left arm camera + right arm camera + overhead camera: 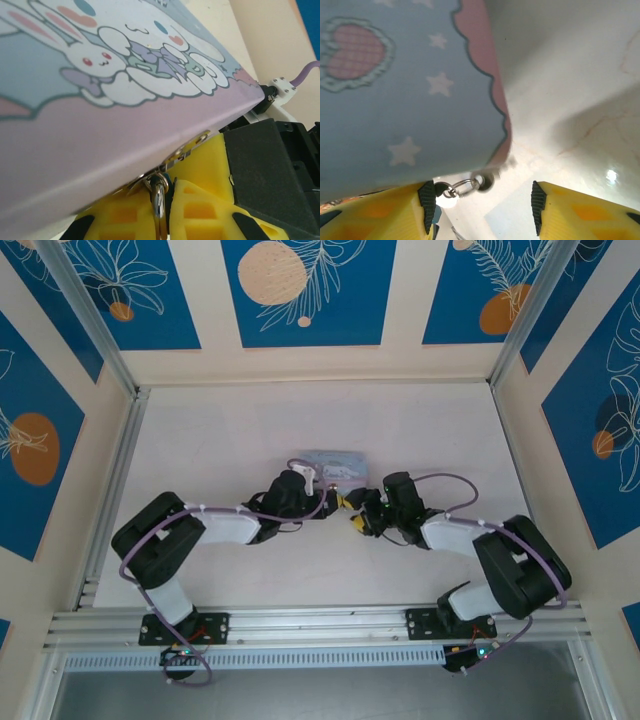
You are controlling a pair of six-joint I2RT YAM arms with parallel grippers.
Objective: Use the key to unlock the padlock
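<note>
Left pincer [162, 222], nearest the lens in the left wrist view: its two yellow fingers [120, 215] are drawn almost together, one on either side of a thin metal loop read here as the shackle of the padlock [159, 200], whose body is hidden. The loop hangs from a small metal clasp [146, 183] on the lower edge of the pale blue tin [100, 125], whose lid carries white cartoon rabbits. A black housing [265, 170] backed by a yellow block lies just beyond the clasp. Right pincer [481, 205], right wrist view: wide open and holding nothing, with its yellow fingers [385, 212] well apart beneath the tin's corner. Near the finger on the left of that view hangs a small metal ring [462, 186] carrying a pale silvery tab [447, 201]; what the tab is cannot be told. The white surface [580, 100] lies beyond. Top view: the tin sits near the middle of the surface, with the left pincer against its near-left end and the right pincer just beside its near edge, the two pincers close together. Blue floral wall panels [300, 290] enclose the scene.
</note>
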